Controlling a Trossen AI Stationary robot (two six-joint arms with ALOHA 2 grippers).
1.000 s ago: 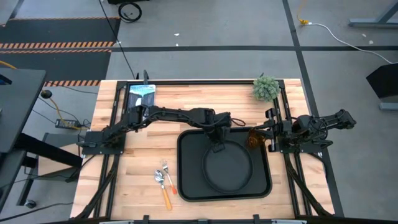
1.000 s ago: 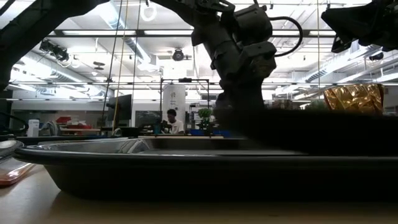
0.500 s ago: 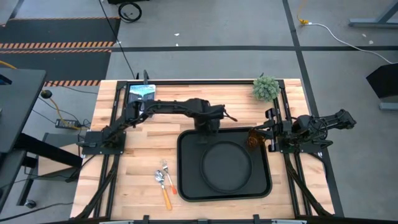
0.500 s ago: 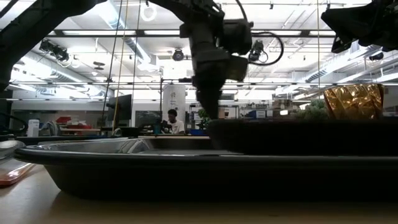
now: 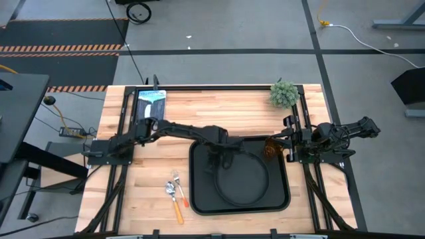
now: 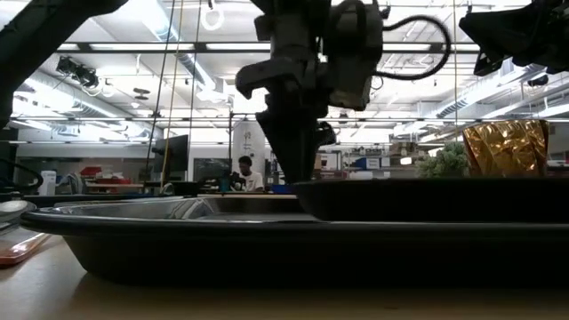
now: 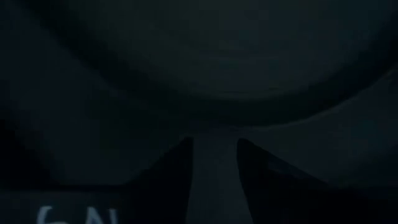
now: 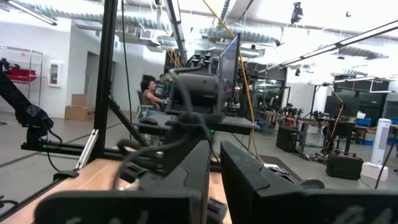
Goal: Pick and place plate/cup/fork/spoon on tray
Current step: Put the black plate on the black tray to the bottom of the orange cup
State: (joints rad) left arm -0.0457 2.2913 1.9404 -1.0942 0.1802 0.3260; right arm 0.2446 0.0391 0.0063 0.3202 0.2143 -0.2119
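Note:
The round black plate (image 5: 243, 176) lies in the black tray (image 5: 199, 199); in the low view the plate (image 6: 427, 200) sits above the tray's rim (image 6: 178, 222). My left gripper (image 5: 222, 154) is low at the plate's far-left rim, its fingers a narrow gap apart (image 7: 214, 155). The amber cup (image 5: 270, 147) stands at the tray's far right corner and shows in the low view (image 6: 507, 147). My right gripper (image 5: 287, 149) waits shut (image 8: 215, 149) just right of the cup. The fork (image 5: 179, 186) and the spoon (image 5: 171, 191) lie on the table left of the tray. My left gripper's fingertips (image 6: 298, 173) point down beside the plate's far-left rim (image 6: 307, 187). I cannot tell whether they touch it. The plate lies flat in the tray.
A small green plant (image 5: 283, 93) stands at the table's far right. A blue-and-white card (image 5: 151, 99) lies at the far left. Bare wood shows left of the tray and along the far side.
My left gripper has let go of the plate's far rim and moved toward the far edge. It has then come back down to the plate's far-left rim. The plate sits lower in the tray than a second ago.

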